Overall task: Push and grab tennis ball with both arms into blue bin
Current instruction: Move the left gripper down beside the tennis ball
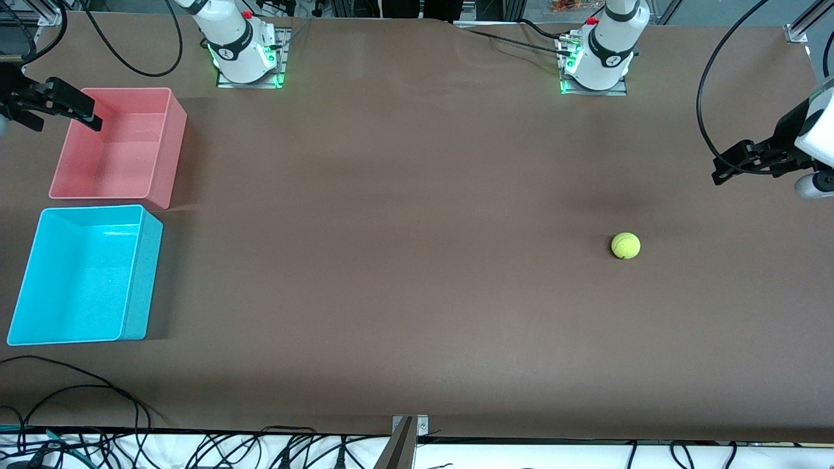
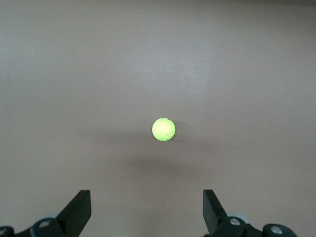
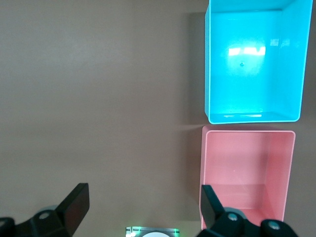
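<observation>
Tennis ball sat on bare table toward left arm's end, well apart from blue bin. Left gripper hung spread wide, likely lined up to push. Right gripper, jaws wide, waited over pink bin.

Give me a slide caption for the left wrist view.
Left gripper, jaws open, above the brown table, facing a fuzzy yellow-green tennis ball.
</observation>
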You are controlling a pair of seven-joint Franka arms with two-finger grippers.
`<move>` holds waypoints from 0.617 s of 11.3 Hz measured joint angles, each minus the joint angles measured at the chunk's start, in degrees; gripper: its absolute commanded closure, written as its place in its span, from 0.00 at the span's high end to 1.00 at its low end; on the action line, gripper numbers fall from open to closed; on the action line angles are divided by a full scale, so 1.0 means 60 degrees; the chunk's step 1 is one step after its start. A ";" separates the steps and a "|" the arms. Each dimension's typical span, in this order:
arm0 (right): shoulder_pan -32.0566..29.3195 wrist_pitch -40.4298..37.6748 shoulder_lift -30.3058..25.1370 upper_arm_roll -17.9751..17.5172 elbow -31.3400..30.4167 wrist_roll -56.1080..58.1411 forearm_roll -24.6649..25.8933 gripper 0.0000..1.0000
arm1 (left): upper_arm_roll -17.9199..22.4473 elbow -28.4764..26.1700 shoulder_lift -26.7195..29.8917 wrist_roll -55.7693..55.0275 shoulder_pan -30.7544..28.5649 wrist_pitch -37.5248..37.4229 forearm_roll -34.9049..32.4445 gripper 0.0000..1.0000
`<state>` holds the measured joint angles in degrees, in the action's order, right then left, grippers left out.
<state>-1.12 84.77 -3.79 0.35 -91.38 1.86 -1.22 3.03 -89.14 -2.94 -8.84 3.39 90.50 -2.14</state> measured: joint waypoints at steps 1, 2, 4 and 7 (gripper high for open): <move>0.0001 0.0054 0.0000 -0.0011 0.0000 0.0000 0.0000 1.00 | 0.0000 -0.0162 0.0025 0.0000 -0.0043 0.0054 0.0001 1.00; 0.0005 0.0209 0.0000 -0.0021 0.0002 0.0000 0.0000 1.00 | 0.0000 -0.0313 0.0063 0.0000 -0.0052 0.0087 0.0002 1.00; 0.0007 0.0499 0.0001 -0.0034 0.0002 0.0000 0.0000 1.00 | -0.0027 -0.0879 0.0128 0.0000 -0.0050 0.0567 0.0002 1.00; 0.0007 0.0521 0.0002 -0.0035 0.0002 0.0000 -0.0001 1.00 | -0.0027 -0.1957 0.0116 0.0000 -0.0086 0.1650 0.0002 1.00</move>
<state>-1.08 87.89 -3.78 0.14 -91.37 1.86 -1.23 2.86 -100.88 -2.24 -8.84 2.87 100.40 -2.13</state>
